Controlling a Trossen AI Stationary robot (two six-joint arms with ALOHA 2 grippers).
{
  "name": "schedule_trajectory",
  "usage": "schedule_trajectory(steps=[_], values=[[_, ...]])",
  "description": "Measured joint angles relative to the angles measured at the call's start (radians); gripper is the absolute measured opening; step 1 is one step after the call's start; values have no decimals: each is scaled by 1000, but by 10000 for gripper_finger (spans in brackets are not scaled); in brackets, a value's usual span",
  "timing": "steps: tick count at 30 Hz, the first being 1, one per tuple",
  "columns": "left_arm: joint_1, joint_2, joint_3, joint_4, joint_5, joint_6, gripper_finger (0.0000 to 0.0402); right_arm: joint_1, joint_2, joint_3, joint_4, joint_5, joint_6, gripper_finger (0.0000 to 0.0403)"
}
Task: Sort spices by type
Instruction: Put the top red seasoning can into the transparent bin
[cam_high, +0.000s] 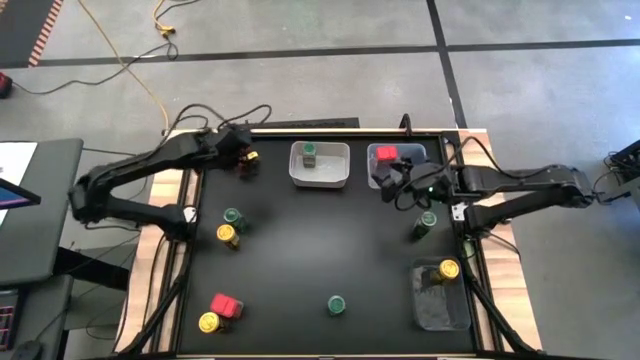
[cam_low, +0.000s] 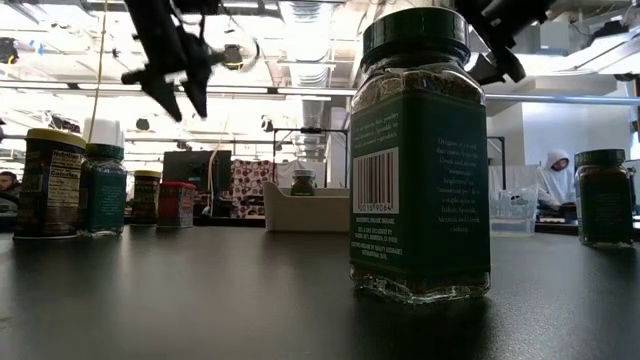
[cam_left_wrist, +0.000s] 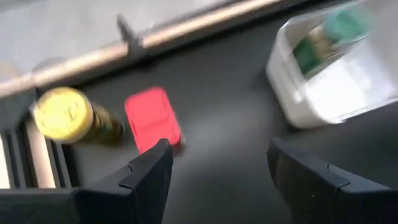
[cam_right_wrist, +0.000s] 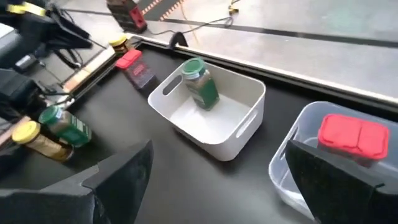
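My left gripper (cam_left_wrist: 219, 149) is open and hovers at the table's far left (cam_high: 243, 160), just above and beside a red boxy spice (cam_left_wrist: 152, 118) and a yellow-lidded jar (cam_left_wrist: 62, 115) standing on the table. My right gripper (cam_right_wrist: 219, 149) is open and empty, above the table near the clear far bin (cam_high: 392, 188). A green-lidded jar (cam_right_wrist: 199, 84) stands upright in the white bin (cam_right_wrist: 249, 124). A red box (cam_right_wrist: 354, 137) sits in the clear bin (cam_right_wrist: 283, 174). Other jars stand scattered: green (cam_high: 232, 217), yellow (cam_high: 228, 235), green (cam_high: 428, 222), green (cam_high: 337, 304), red (cam_high: 227, 303), yellow (cam_high: 208, 322).
A second clear bin (cam_high: 440, 305) at the near right holds a yellow-lidded jar (cam_high: 447, 270). In the low view the green jar (cam_low: 420, 160) stands close to the camera. The table's raised rails (cam_high: 185, 250) run along its sides. Open black tabletop lies in the middle.
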Motion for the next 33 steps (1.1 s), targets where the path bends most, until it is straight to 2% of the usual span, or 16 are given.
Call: schedule_trajectory(steps=[3, 9, 14, 24, 33], values=[[56, 86, 8, -26, 53, -36, 249, -39, -17, 0, 1, -53, -52, 393], [142, 200, 23, -49, 56, -67, 249, -88, -29, 0, 1, -148, -101, 393], [196, 259, 23, -50, 70, -88, 249, -98, -26, 0, -1, -171, -126, 393], [244, 283, 23, -51, 70, -133, 249, -98, -26, 0, -14, -196, -129, 393], [249, 282, 23, 1, 70, -60, 250, -98, -26, 0, -18, -197, -129, 393]])
